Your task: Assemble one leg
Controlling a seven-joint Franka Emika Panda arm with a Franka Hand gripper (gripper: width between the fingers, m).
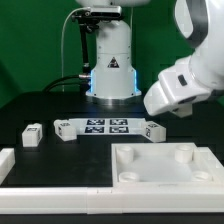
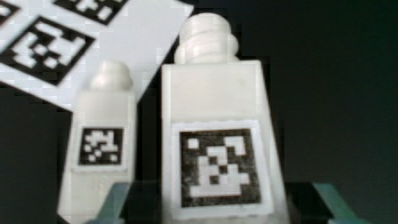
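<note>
In the wrist view a white leg point(image 2: 214, 130) with a black-and-white tag lies between my gripper's point(image 2: 228, 205) jaws. The fingers point(image 2: 128, 200) stand on either side of it, gripping it. A second leg point(image 2: 102, 140) lies right beside it. In the exterior view the arm's hand point(image 1: 172, 90) holds one leg up behind the leg point(image 1: 152, 130) at the right end of the marker board point(image 1: 105, 126); its fingertips are hidden there. Another leg point(image 1: 33, 133) lies alone at the exterior view's left.
The large white tray with corner sockets point(image 1: 165, 170) lies in front at the exterior view's right. A white rail point(image 1: 50, 200) runs along the front and left. The robot base point(image 1: 110, 65) stands behind the marker board point(image 2: 71, 40). Another white block point(image 1: 65, 128) lies at the board's left end.
</note>
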